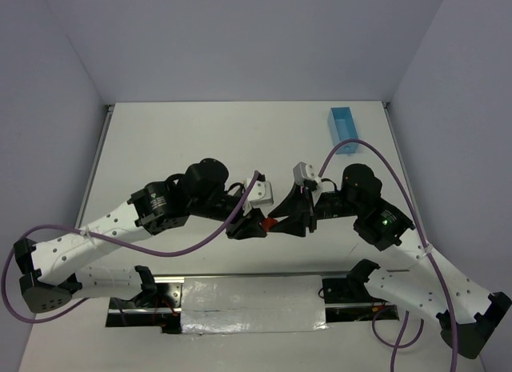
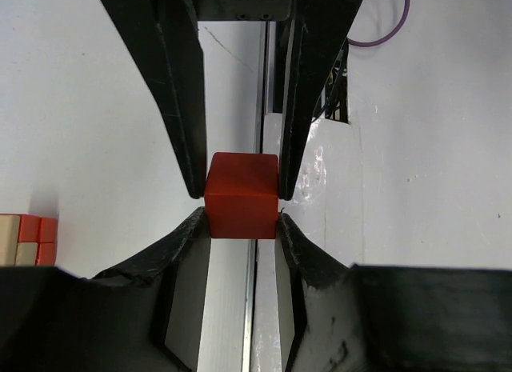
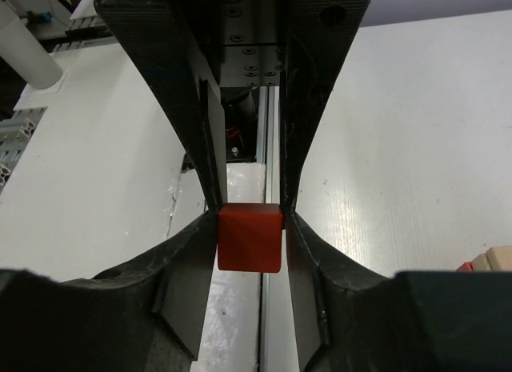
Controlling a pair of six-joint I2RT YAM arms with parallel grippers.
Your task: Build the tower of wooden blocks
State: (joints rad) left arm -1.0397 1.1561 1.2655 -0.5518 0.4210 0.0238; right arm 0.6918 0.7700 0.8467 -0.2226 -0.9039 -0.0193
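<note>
A red cube point(image 1: 272, 222) hangs above the table between both grippers, which meet tip to tip. In the left wrist view the red cube point(image 2: 242, 194) sits between the tips of my left gripper point(image 2: 242, 216), with the right arm's fingers point(image 2: 180, 108) pressing on it from the opposite side. The right wrist view shows the same cube point(image 3: 250, 237) clamped by my right gripper point(image 3: 250, 220), both pads touching it. A small stack of tan and red blocks point(image 2: 28, 238) stands on the table; its edge also shows as blocks point(image 3: 488, 260) in the right wrist view.
A light-blue tray point(image 1: 344, 126) lies at the back right of the table. A shiny taped strip point(image 1: 252, 304) runs between the arm bases at the near edge. Purple cables point(image 1: 200, 236) loop over both arms.
</note>
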